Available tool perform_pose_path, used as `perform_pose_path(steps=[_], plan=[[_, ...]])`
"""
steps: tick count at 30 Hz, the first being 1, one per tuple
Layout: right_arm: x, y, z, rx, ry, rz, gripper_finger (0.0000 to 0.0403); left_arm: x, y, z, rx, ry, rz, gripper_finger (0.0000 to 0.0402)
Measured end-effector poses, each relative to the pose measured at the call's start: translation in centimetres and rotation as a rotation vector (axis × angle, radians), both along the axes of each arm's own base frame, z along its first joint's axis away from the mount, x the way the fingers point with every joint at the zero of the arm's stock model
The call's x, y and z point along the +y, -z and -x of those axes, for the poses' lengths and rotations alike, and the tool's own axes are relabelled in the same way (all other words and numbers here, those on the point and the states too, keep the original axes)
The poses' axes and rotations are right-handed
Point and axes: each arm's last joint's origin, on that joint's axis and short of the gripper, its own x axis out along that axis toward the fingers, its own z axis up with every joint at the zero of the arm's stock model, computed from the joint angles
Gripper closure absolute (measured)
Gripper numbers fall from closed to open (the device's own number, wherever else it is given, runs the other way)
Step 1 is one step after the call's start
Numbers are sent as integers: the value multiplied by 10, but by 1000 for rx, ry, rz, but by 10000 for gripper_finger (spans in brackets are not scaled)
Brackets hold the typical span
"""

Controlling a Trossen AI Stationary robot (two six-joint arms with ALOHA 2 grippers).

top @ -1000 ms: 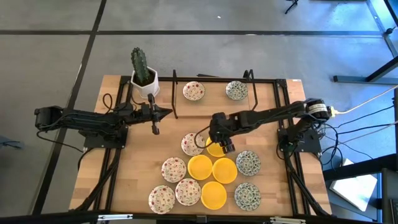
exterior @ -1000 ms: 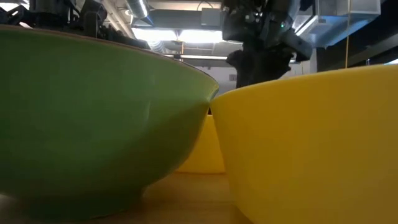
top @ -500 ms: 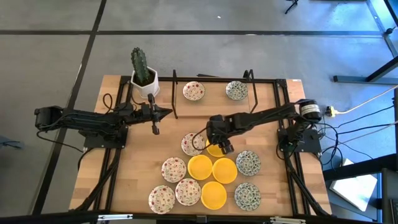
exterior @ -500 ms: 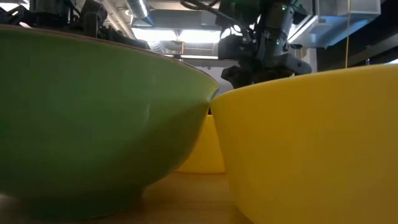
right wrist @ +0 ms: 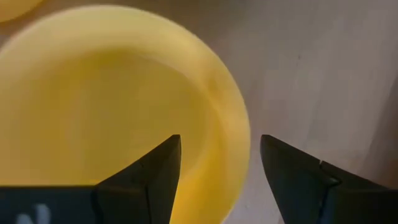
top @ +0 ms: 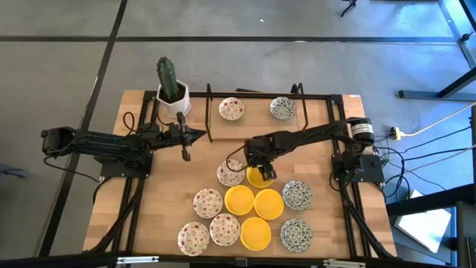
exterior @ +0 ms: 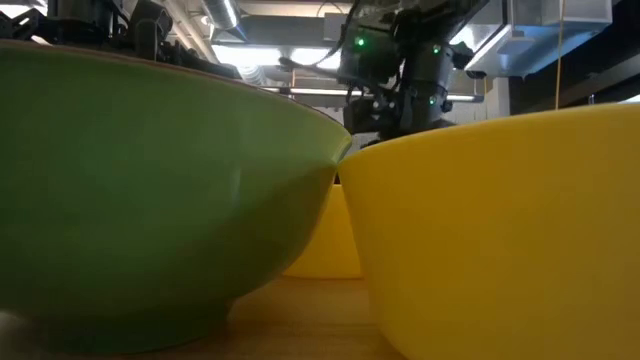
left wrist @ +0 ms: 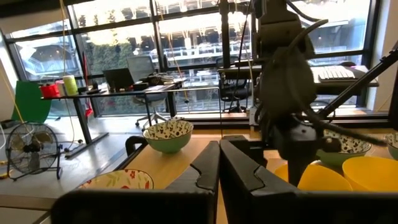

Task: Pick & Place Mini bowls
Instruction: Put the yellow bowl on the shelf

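Mid-table, the right gripper (right wrist: 214,171) hangs over a yellow bowl (right wrist: 112,106), fingers parted across its rim, gripping nothing. The left gripper (left wrist: 219,163), fingers together, waits by the cactus pot (top: 172,97).

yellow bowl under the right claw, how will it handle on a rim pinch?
The yellow bowl looks rigid and glossy, so it may slip. The right claw, open, straddles its rim. Shallow and small, probably light; a one-sided pinch may tilt it. The left claw waits shut.

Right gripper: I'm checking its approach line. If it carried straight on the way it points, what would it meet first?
Most likely the rim of the yellow mini bowl directly below: the right gripper is open, its fingers straddling that rim. How far above it sits is unclear.
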Motion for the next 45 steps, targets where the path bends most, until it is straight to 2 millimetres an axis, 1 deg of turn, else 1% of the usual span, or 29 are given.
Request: perform_pose_path(steps=[4,8,12,18,20,23,26,28,31,34,36,39,42,44,45], plan=[[-1,7,-1,27,1,-7,192,0,0,0,0,0,0,393],[0,9,-1,35,0,-7,220,0,0,0,0,0,0,396],[0,9,-1,33,4,-9,275,0,0,0,0,0,0,397],[0,8,0,44,-20,-15,384,0,0,0,0,-2,0,394],[-1,6,0,35,-27,-13,391,0,0,0,0,-2,0,395],[-5,5,0,38,-14,-8,380,0,0,0,1,-2,0,397],[-8,-3,-4,27,1,1,384,0,0,0,1,-2,0,396],[-9,-14,-8,16,4,7,394,0,0,0,0,-2,0,394],[-8,-35,-11,-10,-6,13,394,0,0,0,0,-2,0,394],[-3,-66,-10,-105,-24,17,393,0,0,0,1,-2,-1,396],[1,-92,-4,-195,-44,6,397,0,0,0,3,-3,-10,397],[6,-133,15,-368,-97,-66,397,0,0,0,9,-3,-17,396],[8,-170,45,-544,-95,-60,398,0,1,0,11,-3,-16,394],[8,-184,67,-604,-70,-69,399,0,1,0,12,-3,-16,394],[8,-187,78,-621,-56,-78,399,0,1,0,12,-3,-16,394]])
